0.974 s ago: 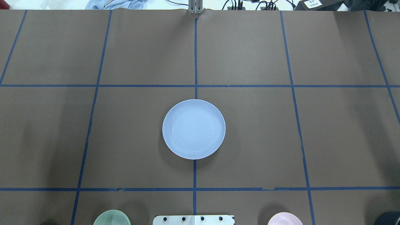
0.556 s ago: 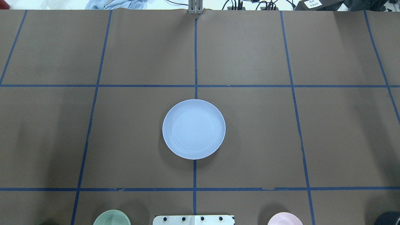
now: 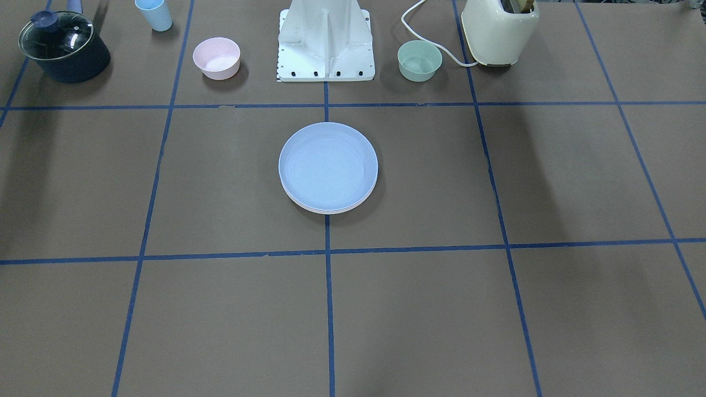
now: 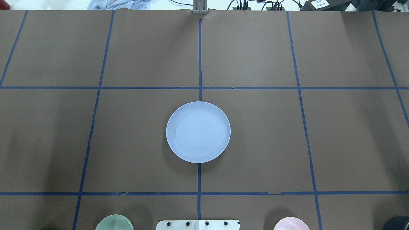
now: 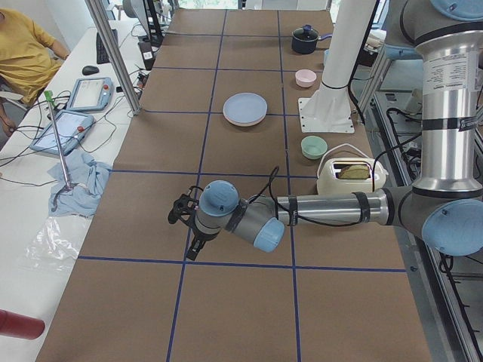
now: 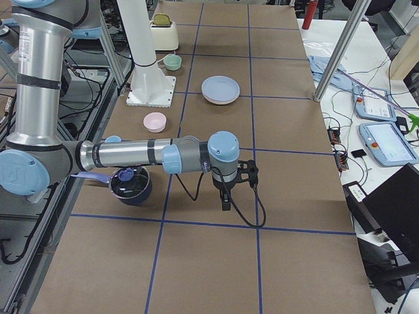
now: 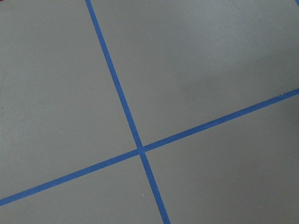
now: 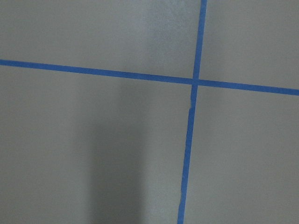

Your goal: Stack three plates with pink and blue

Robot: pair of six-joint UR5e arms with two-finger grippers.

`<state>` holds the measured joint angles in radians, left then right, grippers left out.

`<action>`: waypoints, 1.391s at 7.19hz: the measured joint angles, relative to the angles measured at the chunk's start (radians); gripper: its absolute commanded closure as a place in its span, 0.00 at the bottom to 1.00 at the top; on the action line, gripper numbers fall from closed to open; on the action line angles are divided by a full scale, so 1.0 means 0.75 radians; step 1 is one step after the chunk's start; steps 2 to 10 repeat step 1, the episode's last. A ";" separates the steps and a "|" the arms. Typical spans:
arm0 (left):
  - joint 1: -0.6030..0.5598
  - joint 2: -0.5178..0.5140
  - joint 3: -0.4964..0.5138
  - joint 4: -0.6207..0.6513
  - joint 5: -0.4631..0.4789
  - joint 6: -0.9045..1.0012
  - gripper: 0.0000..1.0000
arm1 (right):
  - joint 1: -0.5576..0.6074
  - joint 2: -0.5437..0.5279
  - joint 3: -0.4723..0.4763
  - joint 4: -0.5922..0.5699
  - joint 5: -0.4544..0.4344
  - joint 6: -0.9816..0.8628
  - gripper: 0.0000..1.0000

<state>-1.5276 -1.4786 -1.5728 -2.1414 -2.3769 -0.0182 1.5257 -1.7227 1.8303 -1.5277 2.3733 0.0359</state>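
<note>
The pale blue plate lies on top of a stack at the table's middle, also seen in the front view. Paler rims of the plates under it show at its front edge; the pink and cream-white plates are otherwise hidden. My left gripper hangs over bare table far out on my left, away from the stack. My right gripper hangs over bare table far out on my right. Both show only in the side views, so I cannot tell whether they are open or shut. Both wrist views show only brown table and blue tape.
By the robot base stand a small pink bowl and a mint-green bowl. A dark pot with a glass lid, a blue cup and a cream toaster stand along the same edge.
</note>
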 measured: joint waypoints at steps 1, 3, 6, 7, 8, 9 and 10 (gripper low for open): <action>0.000 0.003 -0.001 0.000 -0.001 0.000 0.00 | 0.000 0.001 0.001 0.001 0.001 0.000 0.00; 0.000 0.003 -0.001 0.000 -0.001 0.000 0.00 | 0.000 0.001 0.001 0.001 0.001 0.000 0.00; 0.000 0.003 -0.001 0.000 -0.001 0.000 0.00 | 0.000 0.001 0.001 0.001 0.001 0.000 0.00; 0.000 0.003 -0.001 0.000 -0.001 0.000 0.00 | 0.000 0.001 0.001 0.001 0.001 0.000 0.00; 0.000 0.003 -0.001 0.000 -0.001 0.000 0.00 | 0.000 0.001 0.001 0.001 0.001 0.000 0.00; 0.000 0.003 -0.001 0.000 -0.001 0.000 0.00 | 0.000 0.001 0.001 0.001 0.001 0.000 0.00; 0.000 0.003 -0.001 0.000 -0.001 0.000 0.00 | 0.000 0.001 0.001 0.001 0.001 0.000 0.00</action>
